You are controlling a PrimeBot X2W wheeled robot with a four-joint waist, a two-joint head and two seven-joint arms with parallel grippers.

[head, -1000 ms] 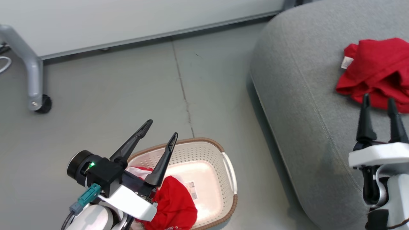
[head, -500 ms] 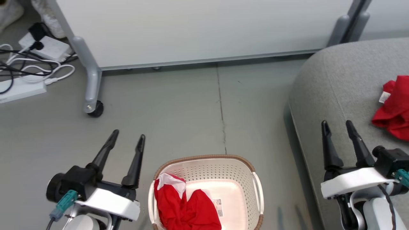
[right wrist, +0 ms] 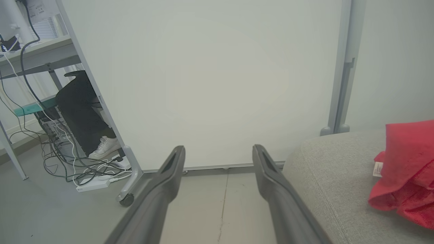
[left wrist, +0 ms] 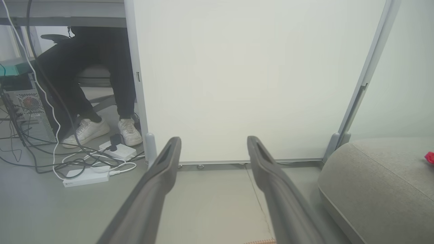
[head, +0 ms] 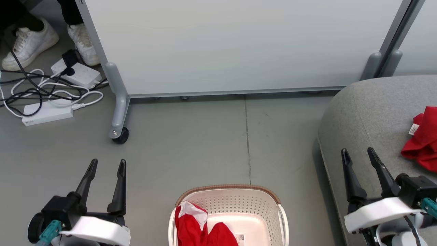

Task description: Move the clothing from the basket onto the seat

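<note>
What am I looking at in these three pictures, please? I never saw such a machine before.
It is a robot with two arms. One picture comes from its head, looking down: the left claw and right claw are open and empty. Between them, on the floor, stands the basket with red clothing inside; another red garment lies on the grey seat. The other two pictures come from a camera on each wrist, looking along that claw's dark fingers.
</note>
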